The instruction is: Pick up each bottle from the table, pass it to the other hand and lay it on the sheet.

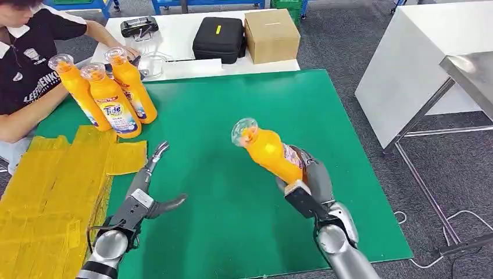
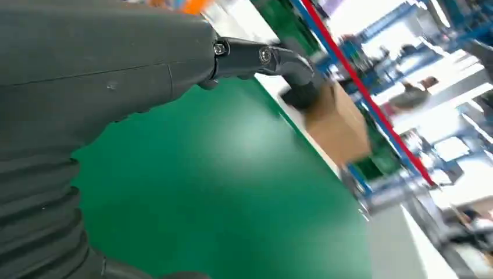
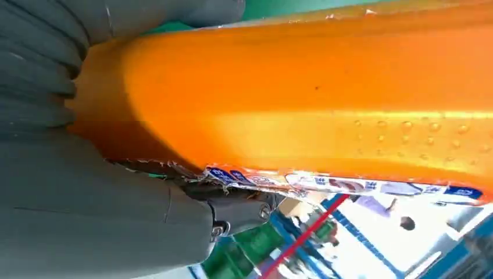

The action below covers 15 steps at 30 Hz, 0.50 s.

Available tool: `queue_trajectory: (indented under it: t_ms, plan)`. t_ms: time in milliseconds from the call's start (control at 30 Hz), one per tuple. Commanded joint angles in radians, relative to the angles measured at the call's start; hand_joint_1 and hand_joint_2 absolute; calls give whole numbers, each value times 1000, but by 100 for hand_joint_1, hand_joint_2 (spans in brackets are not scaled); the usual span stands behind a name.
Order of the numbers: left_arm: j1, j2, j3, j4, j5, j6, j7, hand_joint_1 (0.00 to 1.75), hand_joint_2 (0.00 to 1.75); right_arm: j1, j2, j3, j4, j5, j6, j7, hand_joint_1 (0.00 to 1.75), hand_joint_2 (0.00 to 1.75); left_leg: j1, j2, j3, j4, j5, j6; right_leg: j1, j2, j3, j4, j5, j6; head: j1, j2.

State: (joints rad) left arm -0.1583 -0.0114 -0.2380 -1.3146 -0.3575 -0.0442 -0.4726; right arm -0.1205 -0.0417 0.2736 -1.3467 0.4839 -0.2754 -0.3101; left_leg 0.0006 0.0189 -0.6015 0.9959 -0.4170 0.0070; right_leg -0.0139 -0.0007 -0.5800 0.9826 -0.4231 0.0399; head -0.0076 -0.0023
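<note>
Head view: the right hand (image 1: 305, 180) grips an orange detergent bottle (image 1: 268, 150) by its lower body, fingers wrapped around it. The bottle is lifted above the green mat (image 1: 232, 192) and tilted, its clear cap pointing up and to the far left. The left hand (image 1: 152, 189) hovers over the mat to the left of the bottle, well apart from it, fingers spread and straight, the thumb sticking out to the right, holding nothing. Three more orange bottles (image 1: 110, 93) stand upright and close together at the far left corner of the mat. A crumpled yellow sheet (image 1: 52, 186) lies along the near left side of the mat. A person in a black shirt (image 1: 26, 64) sits at the far left, an arm resting beside the sheet. On the white bench (image 1: 180, 52) behind the mat sit a black case (image 1: 218, 38) and a cardboard box (image 1: 271, 35).

Left wrist view: the dark fingers (image 2: 261, 58) stretch out over bare green mat (image 2: 221, 186), nothing between them; the cardboard box (image 2: 337, 125) shows blurred beyond the mat's edge.

Right wrist view: the orange bottle (image 3: 302, 99) sits tight against the grey palm, the thick thumb (image 3: 174, 11) over one side and a darker finger (image 3: 244, 209) under its torn label.
</note>
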Motion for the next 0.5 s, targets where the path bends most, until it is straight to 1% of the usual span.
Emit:
queue_trajectory:
  t_ms: [33, 67, 100, 167, 267, 367, 400, 433, 500]
  plan:
    - [-60, 11, -100, 29, 23, -14, 9, 0, 175, -88, 123, -64, 168, -46, 8, -21, 175, 175, 0, -1, 1, 0, 0, 0, 0, 0, 1, 0, 0, -1, 0, 0]
    - [-60, 11, -100, 29, 23, -14, 9, 0, 175, -88, 123, -64, 168, -46, 8, -21, 175, 175, 1, -1, 2, 0, -1, -1, 1, 0, 2, -1, 0, -1, 0, 0]
    - [-64, 13, -105, 31, 41, -31, 2, 0, 175, -89, 133, -72, 176, -81, 32, -20, 175, 175, 0, -1, 1, 0, 0, 0, 1, 0, 1, 0, 0, -1, 0, 0]
    - [-74, 9, -116, 36, 42, -31, 4, 0, 175, -100, 145, -63, 207, -83, 25, -28, 175, 175, 1, -1, 1, 0, -1, -1, 1, 0, 2, 0, 0, -2, 0, 0]
    - [-74, 9, -116, 36, 42, -31, 4, 0, 175, -100, 145, -63, 207, -83, 25, -28, 175, 175, 1, -1, 1, 1, -1, -1, 1, 0, 2, 0, 0, -2, 0, 0]
    - [-95, 5, -138, 44, 76, -67, -3, 0, 175, -123, 178, -39, 274, -144, 96, -44, 175, 175, 1, -1, 1, 1, -1, -1, 1, 0, 1, 0, 0, -1, 0, 0]
    - [-110, 2, -155, 52, 101, -92, -6, 0, 175, -142, 207, -33, 323, -208, 142, -72, 175, 175, 0, -1, 0, 0, 0, 0, 1, 0, 1, 0, 0, -1, 0, 0]
    - [-123, 1, -168, 60, 118, -108, -9, 0, 175, -160, 223, -20, 366, -245, 174, -80, 175, 175, 1, 0, 1, 0, -1, -1, 2, 1, 1, -1, 0, -2, 0, 0]
    - [-157, -12, -189, 87, 157, -135, -14, 0, 175, -207, 254, 38, 472, -271, 207, -104, 175, 175, 2, 1, 1, 1, -1, -1, 2, 2, 1, 0, 1, -2, 0, 0]
